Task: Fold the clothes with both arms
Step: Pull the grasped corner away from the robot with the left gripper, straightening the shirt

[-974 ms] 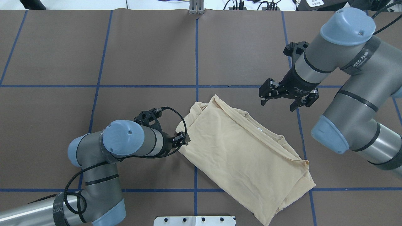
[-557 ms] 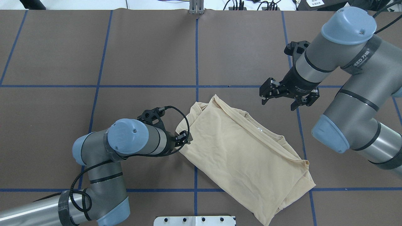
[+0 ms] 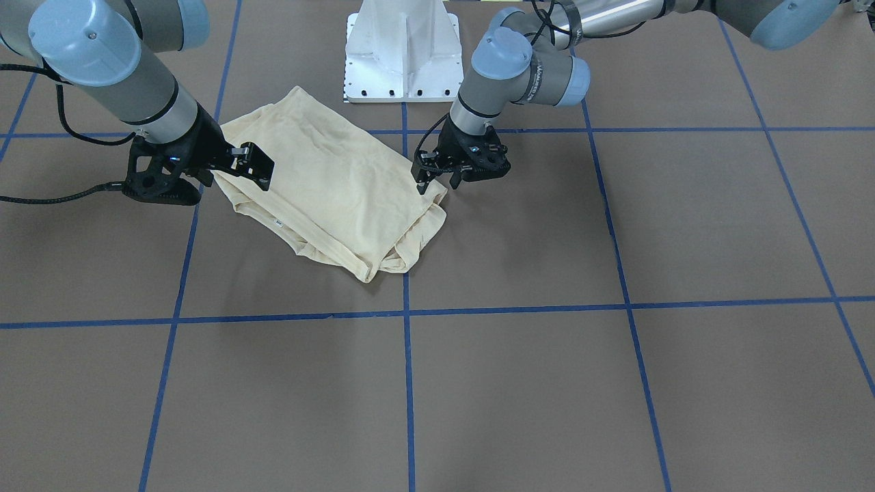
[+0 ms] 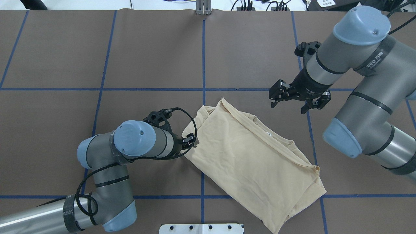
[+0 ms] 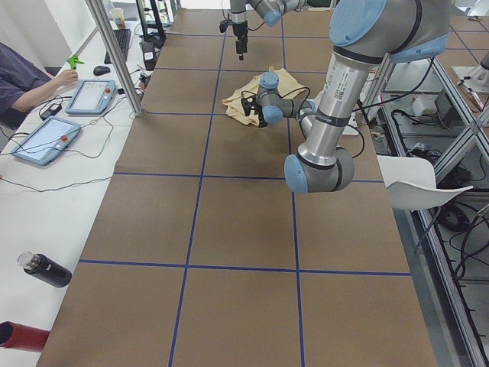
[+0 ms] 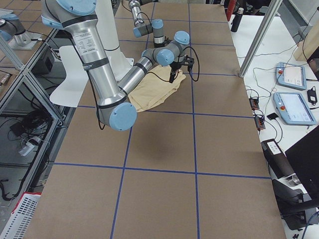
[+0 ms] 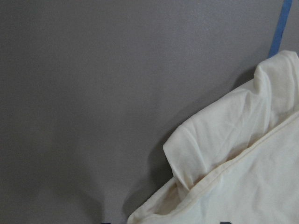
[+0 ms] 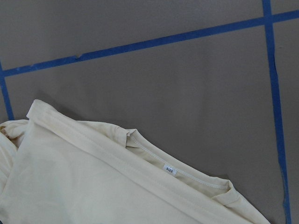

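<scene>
Cream long-sleeved shirt lies diagonally near centre of table. By my read it is already folded into rough rectangle: sleeves tucked in, neck label showing at far edge. Left gripper sits low at shirt's corner, fingers spread, nothing pinched. Right gripper is spread too, hovering just off neck edge, empty. I judge at least one more fold remains; near corner is ragged.

Bright, even light; soft shadows.

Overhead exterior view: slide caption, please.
Black left gripper at folded cream-yellow fabric shirt's corner; black right gripper hovers open nearby.
</scene>
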Controlling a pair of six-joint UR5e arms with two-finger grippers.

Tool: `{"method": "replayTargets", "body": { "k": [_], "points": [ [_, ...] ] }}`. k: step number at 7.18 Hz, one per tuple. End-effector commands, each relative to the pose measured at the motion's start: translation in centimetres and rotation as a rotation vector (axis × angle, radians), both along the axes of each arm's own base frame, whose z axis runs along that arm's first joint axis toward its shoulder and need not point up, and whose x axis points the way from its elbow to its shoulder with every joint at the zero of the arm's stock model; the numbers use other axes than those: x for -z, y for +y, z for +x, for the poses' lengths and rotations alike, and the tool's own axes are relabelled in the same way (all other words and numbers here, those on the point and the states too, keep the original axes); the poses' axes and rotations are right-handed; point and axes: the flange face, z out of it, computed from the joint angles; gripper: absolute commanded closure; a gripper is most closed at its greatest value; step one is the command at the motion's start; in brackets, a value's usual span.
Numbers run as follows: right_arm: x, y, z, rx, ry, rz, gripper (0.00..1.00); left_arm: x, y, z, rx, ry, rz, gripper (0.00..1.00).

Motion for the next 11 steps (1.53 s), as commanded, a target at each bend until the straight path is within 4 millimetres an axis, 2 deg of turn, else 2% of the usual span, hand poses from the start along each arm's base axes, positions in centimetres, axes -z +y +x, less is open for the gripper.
{"method": "replayTargets", "body": {
  "k": [1,2,5,6,7,9,10,11],
  "points": [
    [-0.1,0.0,0.0,0.000,0.001,-0.001,0.00,0.0,0.0,0.1,-0.001,-0.001,0.000,0.34],
    [-0.1,0.0,0.0,0.000,0.002,-0.002,0.00,-0.2,0.0,0.2,-0.001,-0.004,-0.002,0.40],
    [-0.2,0.0,0.0,0.000,0.003,-0.003,0.00,-0.4,-0.2,0.6,-0.002,-0.008,-0.002,0.40],
    [-0.2,0.0,0.0,0.000,0.003,-0.003,0.00,0.0,-0.2,0.7,-0.003,-0.004,-0.002,0.43],
    [-0.2,0.0,0.0,0.000,0.003,-0.003,0.00,0.4,-0.2,0.8,-0.005,0.000,-0.002,0.57],
    [-0.4,0.0,0.0,-0.001,0.006,-0.005,0.00,0.5,-0.2,0.8,-0.005,0.001,-0.009,0.93],
    [-0.4,0.0,0.0,-0.002,0.006,-0.006,0.00,0.6,-0.1,0.7,-0.004,0.003,-0.013,1.00],
    [-0.5,0.0,0.0,-0.002,0.007,-0.007,0.00,1.2,-0.2,0.7,-0.002,0.012,-0.011,1.00]
  ]
}}
